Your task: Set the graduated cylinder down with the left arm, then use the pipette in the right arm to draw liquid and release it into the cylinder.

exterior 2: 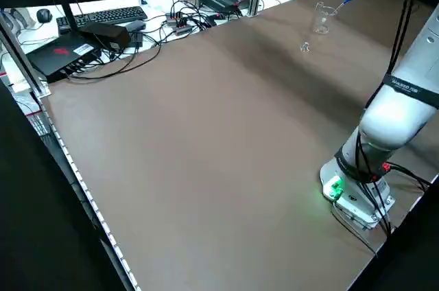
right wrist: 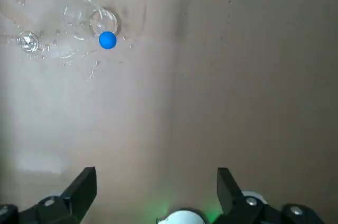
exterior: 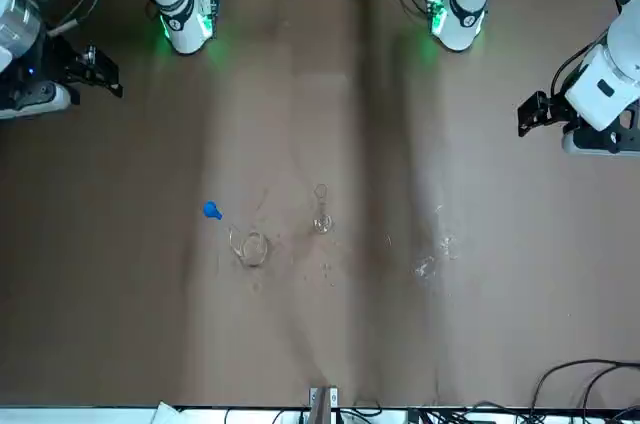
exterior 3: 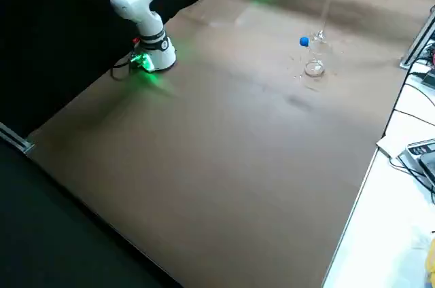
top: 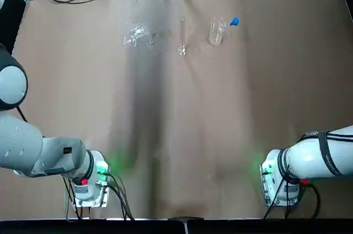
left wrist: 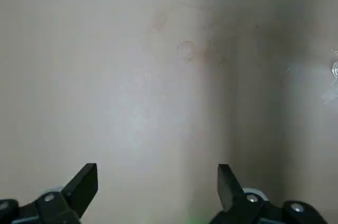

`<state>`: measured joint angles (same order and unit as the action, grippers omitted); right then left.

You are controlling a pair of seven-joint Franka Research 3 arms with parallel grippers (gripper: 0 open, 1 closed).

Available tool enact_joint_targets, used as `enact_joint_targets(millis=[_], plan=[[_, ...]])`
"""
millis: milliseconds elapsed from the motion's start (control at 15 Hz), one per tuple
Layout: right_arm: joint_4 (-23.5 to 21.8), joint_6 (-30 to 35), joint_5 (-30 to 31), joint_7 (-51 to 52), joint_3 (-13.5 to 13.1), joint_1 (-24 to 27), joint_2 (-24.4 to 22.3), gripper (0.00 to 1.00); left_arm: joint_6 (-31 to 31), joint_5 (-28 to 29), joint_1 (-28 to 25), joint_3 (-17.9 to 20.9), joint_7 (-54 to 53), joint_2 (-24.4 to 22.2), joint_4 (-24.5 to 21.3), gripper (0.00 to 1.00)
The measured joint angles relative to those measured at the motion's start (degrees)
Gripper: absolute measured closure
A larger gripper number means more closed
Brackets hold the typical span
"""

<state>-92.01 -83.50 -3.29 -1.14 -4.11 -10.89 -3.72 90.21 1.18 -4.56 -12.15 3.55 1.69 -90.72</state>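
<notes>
As seen from overhead: graduated cylinder upright near the middle of the bench's far edge, beaker just beside it toward the robot's right, pipette leaning in the beaker with its blue bulb out over the rim, only glints on the bench toward the left. Left arm and right arm folded back at the near corners — only the right gripper's fingertips in this view.

Front view: cylinder on its foot, apart from both arms; left gripper and right gripper held off at the bench's side edges.

Side views: same cluster of glass at the far edge, nothing gripped.

Left wrist view: left fingers spread wide, empty, over bare bench.

Right wrist view: right fingers likewise parted and empty; blue bulb well apart.

Judged progress: cylinder already standing — pipette pickup, drawing of liquid and release into the cylinder all remaining. Liquid level not discernible.
</notes>
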Motion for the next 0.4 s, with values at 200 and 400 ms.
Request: enact_joint_targets(millis=[200, 400], plan=[[-5.2, -3.7, 0.0, 1.3, 0.1, 0.0, -2.9, 0.0, 0.0, 0.0, 0.0, 0.0, -0.1, 0.0, 0.0, 0.0], [-6.6, -4.0, 0.0, 4.0, 0.1, 0.0, -4.3, 0.0, 0.0, 0.0, 0.0, 0.0, -0.1, 0.0, 0.0, 0.0]])
